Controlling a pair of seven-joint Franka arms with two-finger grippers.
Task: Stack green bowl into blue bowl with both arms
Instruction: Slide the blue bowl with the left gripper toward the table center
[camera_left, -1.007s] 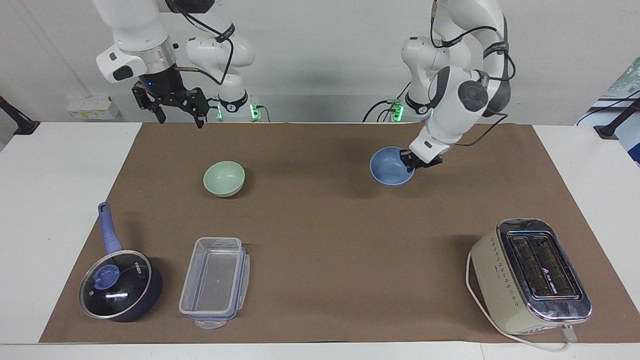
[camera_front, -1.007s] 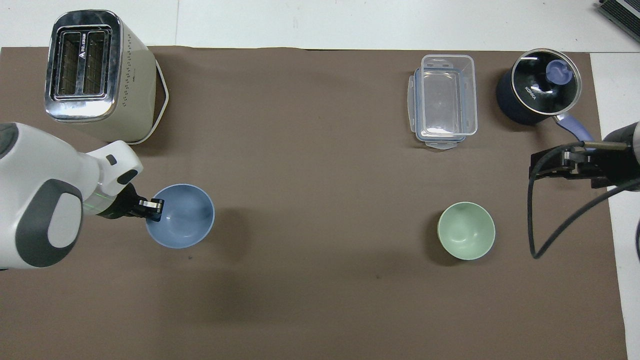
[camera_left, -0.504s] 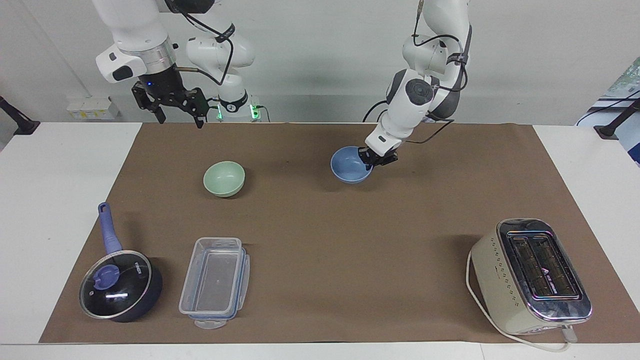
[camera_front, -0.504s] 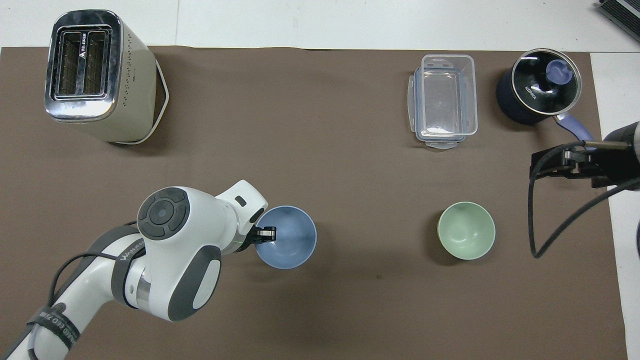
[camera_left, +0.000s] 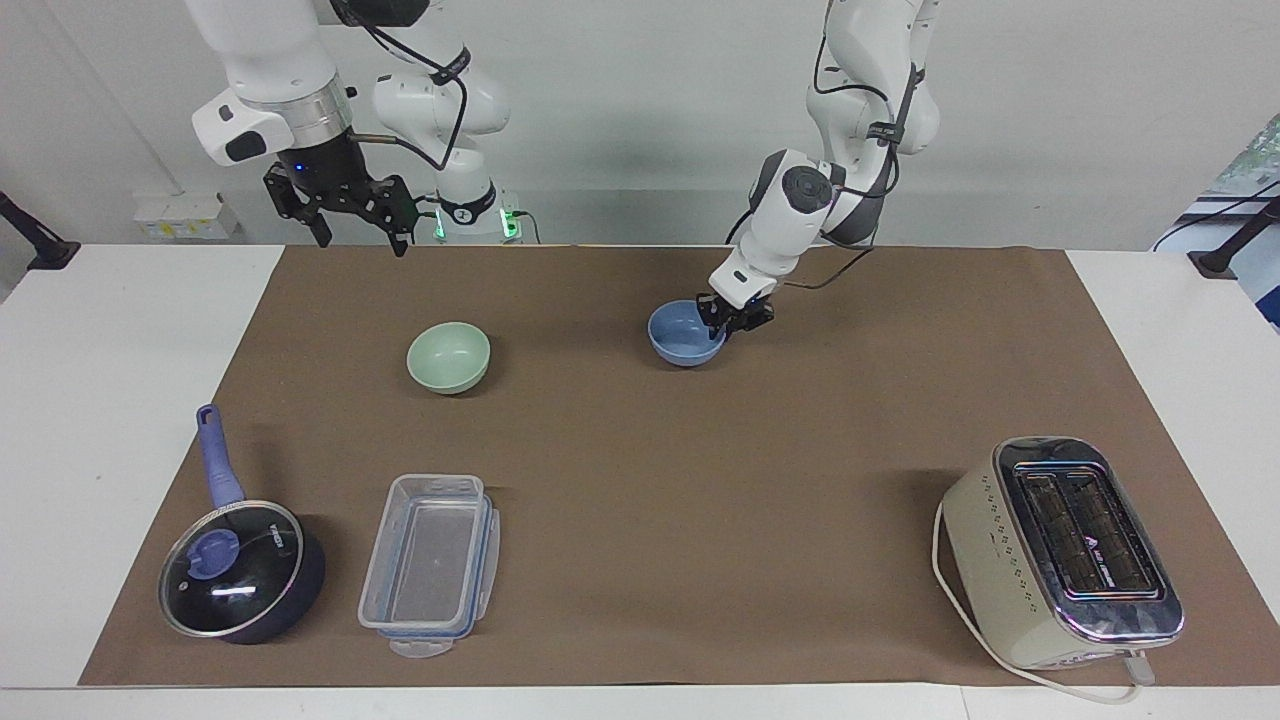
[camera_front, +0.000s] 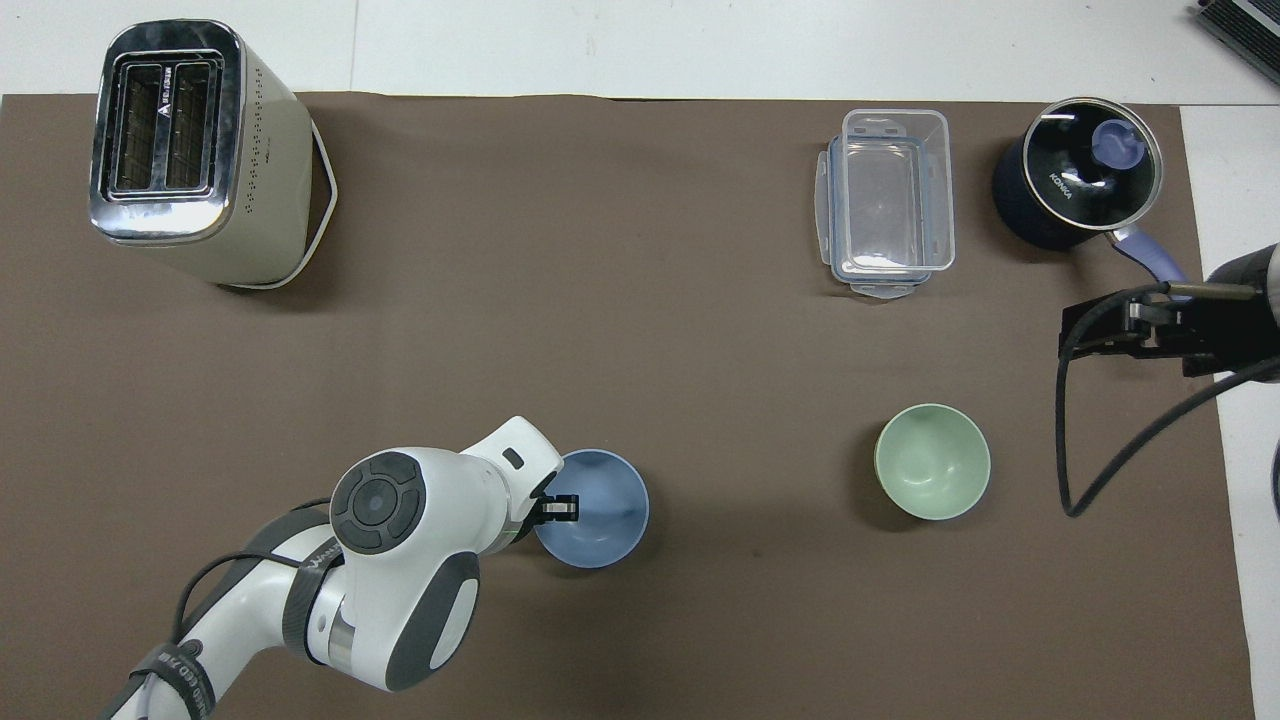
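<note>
The small round periwinkle-blue matte bowl (camera_left: 685, 335) sits on the brown paper mat (camera_left: 640, 480) covering the white counter (camera_left: 110, 420), about midway along the counter's length and toward the robots' edge. The left gripper (camera_left: 733, 318) is at this bowl's rim on the side toward the left arm's end; whether its jaws grip the rim or stand just off it cannot be told. The small round pale mint-green matte bowl (camera_left: 449, 356) rests upright on the mat, well apart from the blue one, toward the right arm's end. The right gripper (camera_left: 345, 215) hangs in the air over the middle of the counter's depth at the right arm's end, jaws wide, holding nothing; that arm waits. Along the edge away from the robots stand a cream toaster with chrome top (camera_left: 1060, 555) at the left arm's end, and a clear plastic rectangular container (camera_left: 430, 563) beside a dark blue lidded saucepan (camera_left: 240, 570) at the right arm's end.
</note>
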